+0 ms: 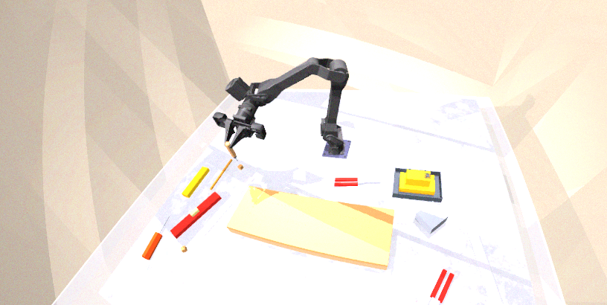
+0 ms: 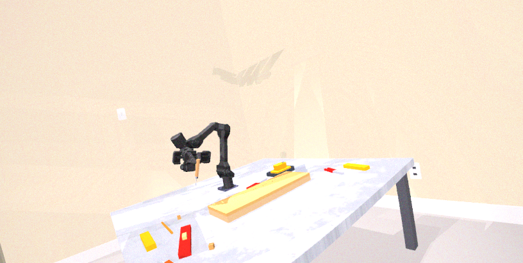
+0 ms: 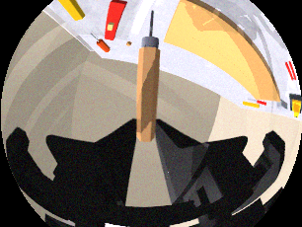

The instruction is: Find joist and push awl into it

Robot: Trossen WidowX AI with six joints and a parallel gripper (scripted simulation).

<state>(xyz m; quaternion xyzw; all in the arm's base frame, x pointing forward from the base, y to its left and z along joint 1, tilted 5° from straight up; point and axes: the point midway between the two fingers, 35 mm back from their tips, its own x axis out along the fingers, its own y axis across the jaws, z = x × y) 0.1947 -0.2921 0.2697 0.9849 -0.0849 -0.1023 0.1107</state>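
My gripper (image 1: pixel 232 141) (image 2: pixel 195 161) (image 3: pixel 146 122) is shut on the awl (image 1: pixel 230 149) (image 2: pixel 197 169) (image 3: pixel 147 84). The awl has a wooden handle and a thin dark tip, and it hangs tip down above the table's far left part, off the pale yellow floor panel (image 1: pixel 310 222) (image 2: pixel 256 195) (image 3: pixel 218 33). The yellow stud finder (image 1: pixel 416 180) (image 2: pixel 281 166) lies in the dark grey tray (image 1: pixel 396 194) (image 2: pixel 272 174) to the right of the arm's base. The joist does not show.
Below the gripper lie a thin orange stick (image 1: pixel 221 174), a yellow block (image 1: pixel 196 181) and a red level (image 1: pixel 196 214). An orange-handled screwdriver (image 1: pixel 152 245), a red-handled screwdriver (image 1: pixel 346 181), a grey wedge (image 1: pixel 430 221) and two red bars (image 1: pixel 442 285) lie around the panel.
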